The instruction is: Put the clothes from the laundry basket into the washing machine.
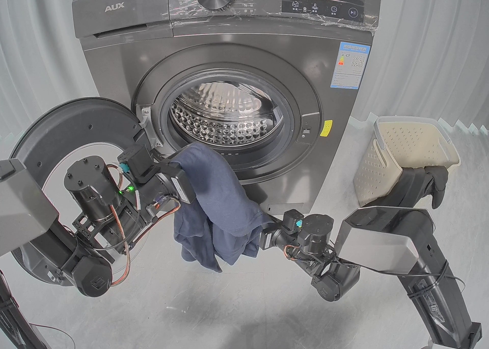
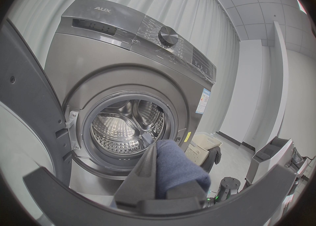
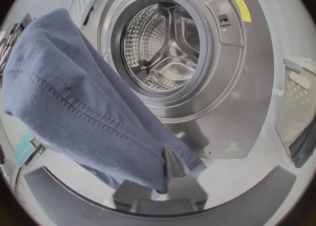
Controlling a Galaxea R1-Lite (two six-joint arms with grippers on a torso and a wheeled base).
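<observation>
A blue garment [image 1: 219, 202] hangs stretched between my two grippers, just in front of and below the washing machine's open drum [image 1: 224, 110]. My left gripper [image 1: 179, 164] is shut on its upper end near the door hinge; the cloth [image 2: 177, 167] bulges between its fingers. Lower down, my right gripper [image 1: 261, 230] is shut on the other end, and the fabric [image 3: 82, 104] drapes over one finger [image 3: 176, 167]. The drum [image 3: 164, 48] looks bare inside. A cream laundry basket [image 1: 407, 154] stands to the machine's right with a dark garment [image 1: 423, 184] hanging over its front rim.
The round machine door [image 1: 66, 136] is swung wide open to the left, close behind my left arm. Pale floor [image 1: 204, 304] lies free in front of the machine. A curtain [image 1: 438, 34] hangs behind the machine and basket.
</observation>
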